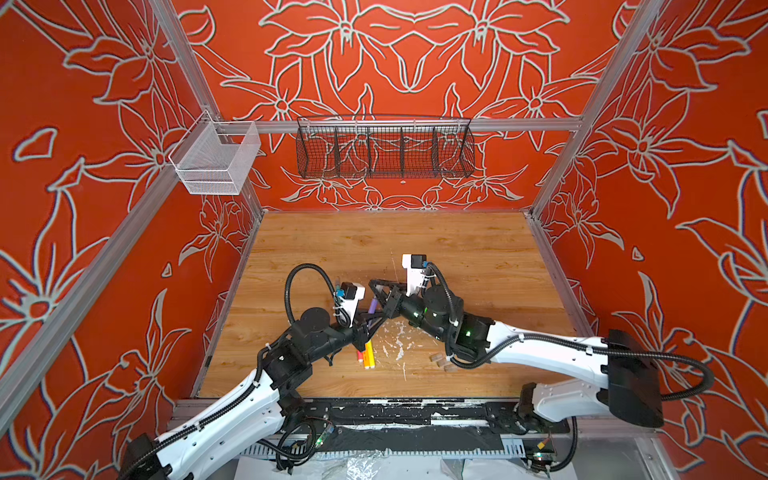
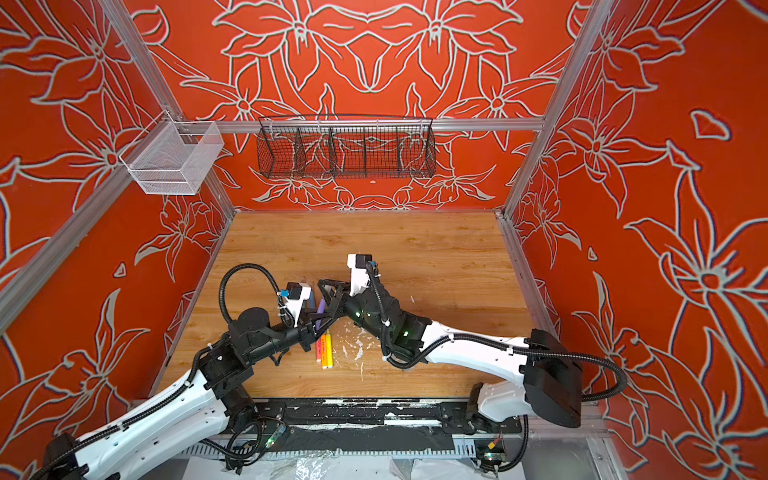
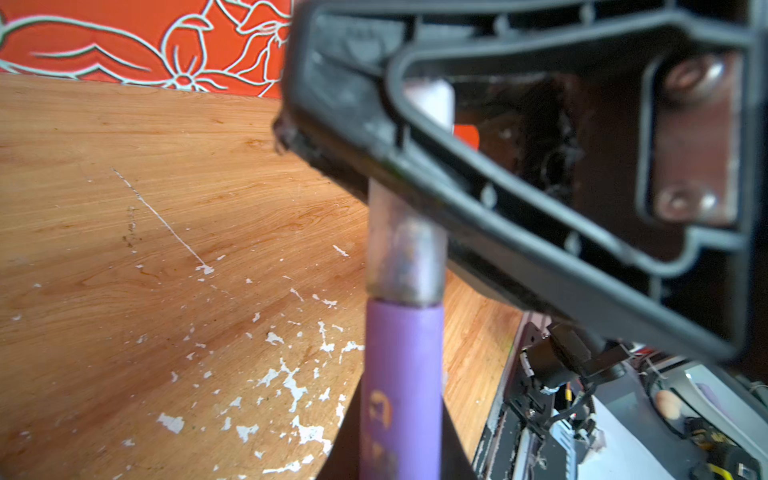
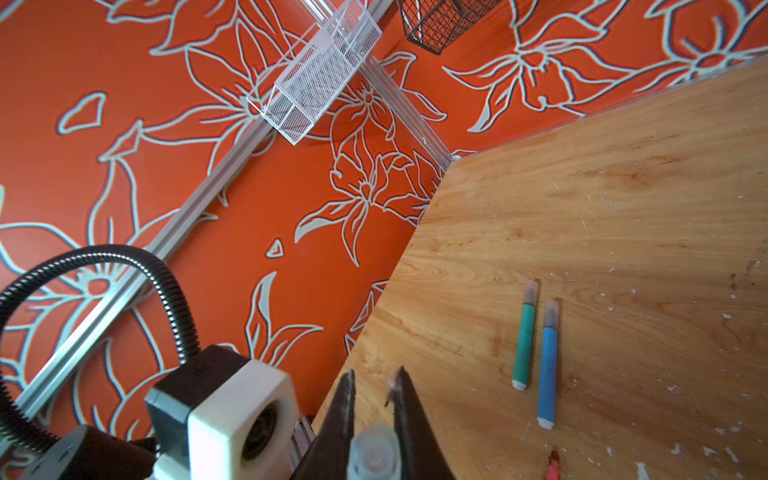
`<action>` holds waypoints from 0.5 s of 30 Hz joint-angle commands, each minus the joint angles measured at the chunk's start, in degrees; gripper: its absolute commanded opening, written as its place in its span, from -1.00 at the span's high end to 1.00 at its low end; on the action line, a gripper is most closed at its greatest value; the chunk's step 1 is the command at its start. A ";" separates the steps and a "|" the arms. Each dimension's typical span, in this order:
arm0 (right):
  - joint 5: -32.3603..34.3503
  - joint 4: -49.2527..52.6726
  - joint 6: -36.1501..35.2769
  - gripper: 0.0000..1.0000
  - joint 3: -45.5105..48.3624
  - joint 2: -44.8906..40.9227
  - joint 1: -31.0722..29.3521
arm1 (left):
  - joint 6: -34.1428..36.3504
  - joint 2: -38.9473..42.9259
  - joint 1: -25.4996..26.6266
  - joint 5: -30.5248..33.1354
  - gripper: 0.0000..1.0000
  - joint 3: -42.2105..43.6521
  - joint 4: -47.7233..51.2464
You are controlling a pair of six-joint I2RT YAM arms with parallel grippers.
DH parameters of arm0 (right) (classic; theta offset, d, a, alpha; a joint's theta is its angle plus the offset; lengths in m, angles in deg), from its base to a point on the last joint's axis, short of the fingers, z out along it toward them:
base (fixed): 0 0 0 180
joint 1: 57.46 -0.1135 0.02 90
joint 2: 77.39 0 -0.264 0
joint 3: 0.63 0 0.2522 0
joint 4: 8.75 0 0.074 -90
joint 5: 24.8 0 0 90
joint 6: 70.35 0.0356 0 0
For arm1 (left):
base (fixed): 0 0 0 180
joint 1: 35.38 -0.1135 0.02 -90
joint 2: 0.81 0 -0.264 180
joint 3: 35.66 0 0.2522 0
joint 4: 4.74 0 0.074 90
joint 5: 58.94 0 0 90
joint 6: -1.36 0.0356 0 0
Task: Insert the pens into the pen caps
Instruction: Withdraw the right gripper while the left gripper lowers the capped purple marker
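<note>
Purple pen [image 3: 401, 353] — clamped in left gripper [image 3: 399, 436], above tabletop [image 1: 457, 249] centre. Pen cap [image 3: 405, 257] — seated over pen's tip, pinched tight in right gripper [image 4: 376, 374].

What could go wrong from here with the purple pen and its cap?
1. The right gripper is shut on the cap over the purple pen; pulling away before opening could tug it off.
2. The left gripper holds that pen close above the pink, orange and yellow pens; lowering it could scatter them.
3. Loose caps lie beside the right arm's cable; a sweep could knock them away.
</note>
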 commanded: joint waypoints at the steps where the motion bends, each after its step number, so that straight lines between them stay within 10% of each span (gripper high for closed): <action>1: -10.38 3.79 2.40 1.00 4.84 0.76 -8.01 | -5.15 -1.01 -4.61 12.27 1.00 -5.22 -10.02; 15: -9.51 1.55 2.05 1.00 6.17 0.72 -12.26 | -4.31 -14.61 -12.78 13.17 1.00 -19.63 -10.10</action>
